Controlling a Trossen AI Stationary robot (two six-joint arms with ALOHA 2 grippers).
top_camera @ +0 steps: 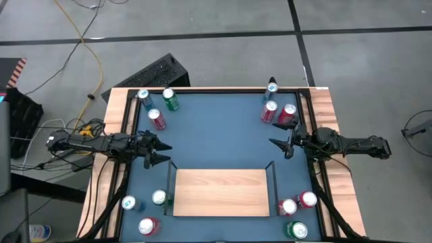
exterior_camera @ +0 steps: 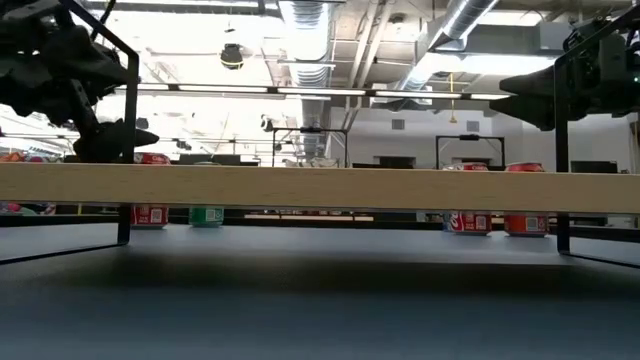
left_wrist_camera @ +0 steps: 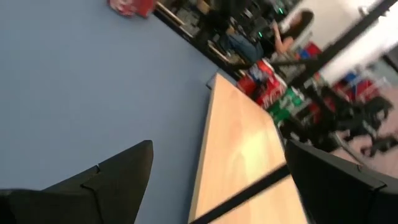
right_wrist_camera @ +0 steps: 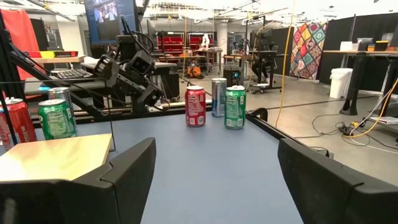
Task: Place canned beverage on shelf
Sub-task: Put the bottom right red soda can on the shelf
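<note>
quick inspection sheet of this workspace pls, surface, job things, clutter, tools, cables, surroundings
surface: blue tabletop with wooden strips along its sides
job's things: light-wood shelf with black end rails, nothing on it; cans stand in four corner groups, such as a red can, a green can, a red can and a green can
clutter: nothing seen
grippers: left tool open, empty, over the table's left side; right tool open, empty, over its right side
cables: yellow cable across the floor; black cables along the table's left edge
surroundings: grey floor; workshop with benches, a screen and a person in the background
</note>
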